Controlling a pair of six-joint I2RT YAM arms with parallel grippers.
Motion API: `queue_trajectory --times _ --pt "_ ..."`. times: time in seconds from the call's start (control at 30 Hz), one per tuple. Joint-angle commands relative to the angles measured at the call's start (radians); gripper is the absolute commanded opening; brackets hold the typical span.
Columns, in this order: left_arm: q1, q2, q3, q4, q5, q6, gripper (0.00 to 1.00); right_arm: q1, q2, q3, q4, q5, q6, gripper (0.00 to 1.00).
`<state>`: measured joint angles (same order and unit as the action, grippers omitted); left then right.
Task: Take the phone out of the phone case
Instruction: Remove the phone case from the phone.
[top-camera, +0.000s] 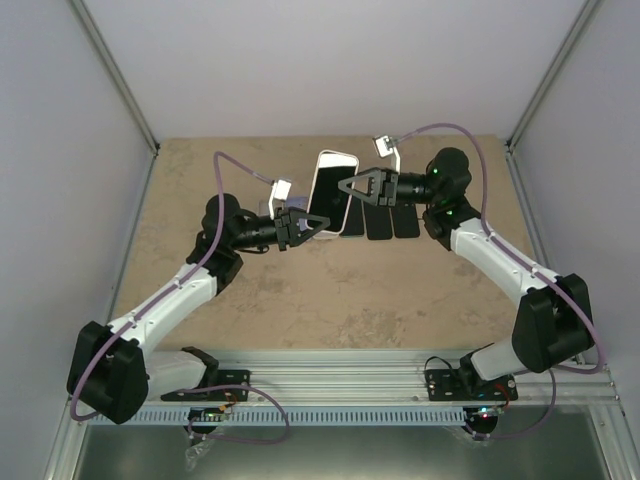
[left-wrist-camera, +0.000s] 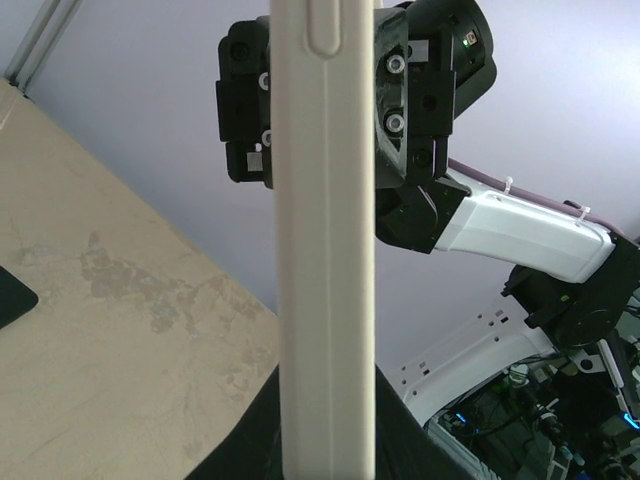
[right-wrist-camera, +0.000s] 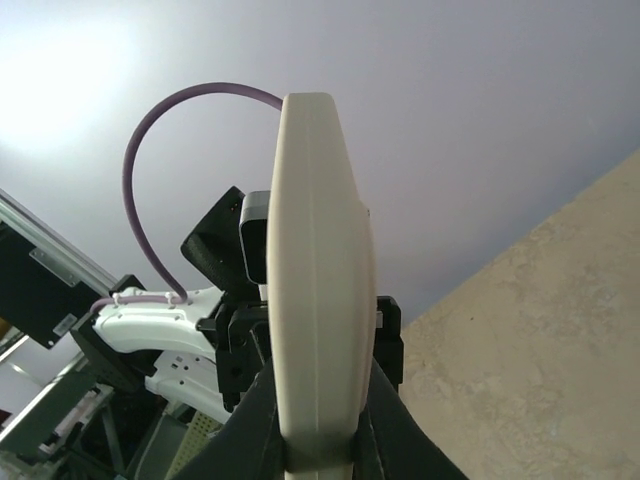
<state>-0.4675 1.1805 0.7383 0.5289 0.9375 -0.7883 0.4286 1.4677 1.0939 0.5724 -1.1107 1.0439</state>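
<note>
Grips the lower left edge of the white phone case (top-camera: 338, 160) with the left gripper (top-camera: 314, 224), clamped shut on it. Grips the right edge with the right gripper (top-camera: 350, 186), likewise clamped shut on the case. Holds the phone (top-camera: 325, 197) seated inside, dark screen upward, raised clear of the table (top-camera: 400, 290). Shows three black slabs (top-camera: 379, 223) flat on the table just behind.
</note>
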Motion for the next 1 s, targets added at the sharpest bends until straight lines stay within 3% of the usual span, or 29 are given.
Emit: queue_trajectory --times 0.0,0.23,0.4,0.57,0.97 --pt "0.003 -0.013 0.056 -0.043 -0.006 0.085 0.07 -0.001 -0.009 0.033 -0.011 0.011 -0.017 0.03" --pt "0.007 0.000 0.183 -0.266 0.035 0.262 0.30 -0.040 -0.049 0.019 -0.031 0.004 -0.055 0.00" --pt "0.035 -0.010 0.192 -0.302 0.102 0.294 0.42 -0.082 -0.082 0.011 -0.012 -0.014 -0.043 0.01" --pt "0.059 -0.046 0.159 -0.280 0.129 0.287 0.40 -0.114 -0.101 -0.021 0.079 -0.031 0.027 0.01" --pt "0.061 -0.047 0.134 -0.263 0.087 0.282 0.33 -0.116 -0.113 -0.024 0.080 -0.041 0.022 0.01"
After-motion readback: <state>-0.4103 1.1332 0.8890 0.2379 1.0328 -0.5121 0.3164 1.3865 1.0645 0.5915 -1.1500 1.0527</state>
